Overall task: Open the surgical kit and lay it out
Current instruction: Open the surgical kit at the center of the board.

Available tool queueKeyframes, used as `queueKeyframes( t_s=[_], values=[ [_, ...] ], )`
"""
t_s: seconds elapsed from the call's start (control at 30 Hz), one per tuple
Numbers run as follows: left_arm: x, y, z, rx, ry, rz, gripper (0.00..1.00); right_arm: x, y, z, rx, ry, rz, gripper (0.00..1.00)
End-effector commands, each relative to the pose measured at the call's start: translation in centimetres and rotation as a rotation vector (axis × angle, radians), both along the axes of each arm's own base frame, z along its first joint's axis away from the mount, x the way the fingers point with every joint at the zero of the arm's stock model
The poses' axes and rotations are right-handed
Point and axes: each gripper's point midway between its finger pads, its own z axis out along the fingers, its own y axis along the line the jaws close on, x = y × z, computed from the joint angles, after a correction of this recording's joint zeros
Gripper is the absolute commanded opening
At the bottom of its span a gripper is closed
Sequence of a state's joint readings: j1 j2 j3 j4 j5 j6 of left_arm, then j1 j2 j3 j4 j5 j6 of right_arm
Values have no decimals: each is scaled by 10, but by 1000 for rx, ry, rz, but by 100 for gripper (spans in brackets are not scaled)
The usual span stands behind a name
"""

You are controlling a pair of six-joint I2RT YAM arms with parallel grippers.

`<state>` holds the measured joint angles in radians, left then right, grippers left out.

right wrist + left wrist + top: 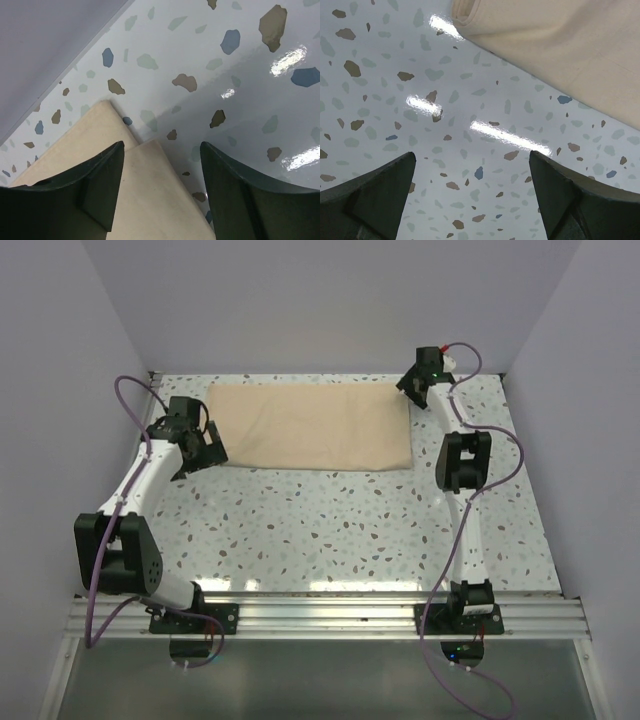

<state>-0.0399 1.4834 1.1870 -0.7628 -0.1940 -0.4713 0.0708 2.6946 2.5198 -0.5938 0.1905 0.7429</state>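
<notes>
The surgical kit is a folded tan wrap (pixel 312 426) lying flat at the back of the table. The steel tray and instruments are hidden inside it. My left gripper (pixel 203 452) is open and empty over bare table just left of the wrap's near-left corner; the wrap's corner (pixel 560 45) shows at the upper right of the left wrist view, ahead of the open gripper (pixel 472 172). My right gripper (pixel 417 387) is open at the wrap's far-right corner. In the right wrist view the gripper (pixel 161 165) straddles a folded corner flap (pixel 150 190) of the wrap.
The speckled table (pixel 330 530) is bounded by lilac walls at the back and sides (pixel 330 300). The wall's foot (pixel 50 45) is close behind the right gripper. An aluminium rail (pixel 320 615) runs along the near edge by the arm bases.
</notes>
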Motion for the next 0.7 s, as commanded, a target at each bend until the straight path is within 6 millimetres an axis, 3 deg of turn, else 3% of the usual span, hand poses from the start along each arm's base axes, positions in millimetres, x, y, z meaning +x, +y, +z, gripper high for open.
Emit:
queueKeyframes(
  t_s=[0.0,0.17,0.27,0.33,0.4,0.5,0.6,0.67],
  values=[
    [-3,1,-1,-8,17,29,100,14,8,4,49,-54,-17,63],
    [-8,3,-2,3,22,43,100,10,15,-9,66,-31,-5,52],
    [-13,4,-3,6,24,50,100,10,18,-13,70,-25,4,40],
    [-17,5,-3,8,27,52,100,8,19,-17,73,-14,8,24],
    [-19,6,-3,14,28,54,100,6,20,-20,78,-4,15,20],
    [-24,8,0,25,25,53,100,-1,20,-28,73,28,24,0],
    [-30,9,6,32,15,49,100,-4,19,-20,52,26,41,0],
    [-32,11,9,39,7,48,100,-3,16,2,27,-4,52,0]
  ],
)
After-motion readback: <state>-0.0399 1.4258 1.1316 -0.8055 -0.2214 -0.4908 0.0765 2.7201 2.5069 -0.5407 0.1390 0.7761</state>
